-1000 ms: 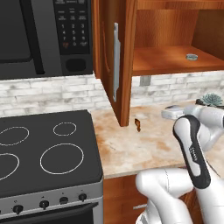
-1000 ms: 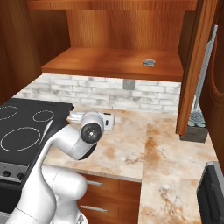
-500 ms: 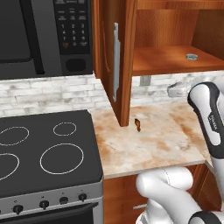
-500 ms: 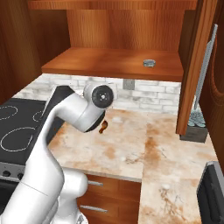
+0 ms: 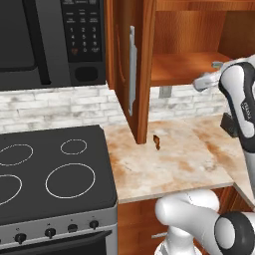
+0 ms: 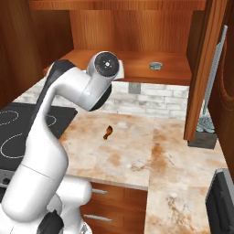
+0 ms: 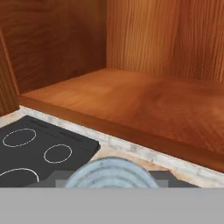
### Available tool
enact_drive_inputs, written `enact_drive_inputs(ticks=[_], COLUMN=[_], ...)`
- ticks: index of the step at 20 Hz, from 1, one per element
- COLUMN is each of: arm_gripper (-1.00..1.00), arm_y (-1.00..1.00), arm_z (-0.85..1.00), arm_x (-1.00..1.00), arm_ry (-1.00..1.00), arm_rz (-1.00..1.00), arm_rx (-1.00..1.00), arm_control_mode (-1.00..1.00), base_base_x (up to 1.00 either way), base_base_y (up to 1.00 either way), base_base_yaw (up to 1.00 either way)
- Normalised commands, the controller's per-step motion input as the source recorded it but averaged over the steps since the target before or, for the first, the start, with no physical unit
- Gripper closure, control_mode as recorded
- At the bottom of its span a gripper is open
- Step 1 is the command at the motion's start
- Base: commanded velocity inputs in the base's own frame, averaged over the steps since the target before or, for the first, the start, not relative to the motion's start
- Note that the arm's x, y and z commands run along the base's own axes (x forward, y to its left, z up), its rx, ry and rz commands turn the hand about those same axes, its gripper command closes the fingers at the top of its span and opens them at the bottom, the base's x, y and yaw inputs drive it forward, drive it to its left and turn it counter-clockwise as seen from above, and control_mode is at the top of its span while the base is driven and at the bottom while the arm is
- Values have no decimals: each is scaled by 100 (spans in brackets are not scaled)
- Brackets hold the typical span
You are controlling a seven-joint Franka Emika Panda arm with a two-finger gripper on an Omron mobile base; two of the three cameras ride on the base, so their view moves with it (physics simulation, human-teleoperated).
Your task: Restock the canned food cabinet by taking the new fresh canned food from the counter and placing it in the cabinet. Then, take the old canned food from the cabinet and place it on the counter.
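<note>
Silvery-topped new can (image 7: 110,173) sat clenched in the hand (image 7: 111,180) at the bottom centre of the hand view, facing the cabinet shelf (image 7: 144,105). Best placement probably meant lifting clear of the shelf edge, keeping upright, avoiding the flat old tin (image 6: 156,66).

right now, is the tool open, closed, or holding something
Tool: closed on the new fresh canned food, raised in front of the cabinet shelf.

arm lifted from counter (image 6: 137,155) height, pincer (image 7: 111,186) with new fresh canned food (image 7: 109,174) raised to cabinet (image 7: 144,100) shelf
</note>
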Motion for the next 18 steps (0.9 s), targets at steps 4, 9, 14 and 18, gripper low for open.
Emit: enact_drive_inputs(ticks=[4,9,14,18], arm_gripper=[100,100,100,100], arm_y=[30,27,6,0], arm_z=[28,34,26,-14], arm_x=[62,76,61,37], arm_ry=[0,2,3,5], arm_rz=[-18,-19,-10,0], arm_rx=[0,0,0,0], arm_control_mode=[-100,-100,-100,-100], base_base_x=[0,0,0,0], base_base_y=[0,0,0,0], base_base_yaw=[0,0,0,0])
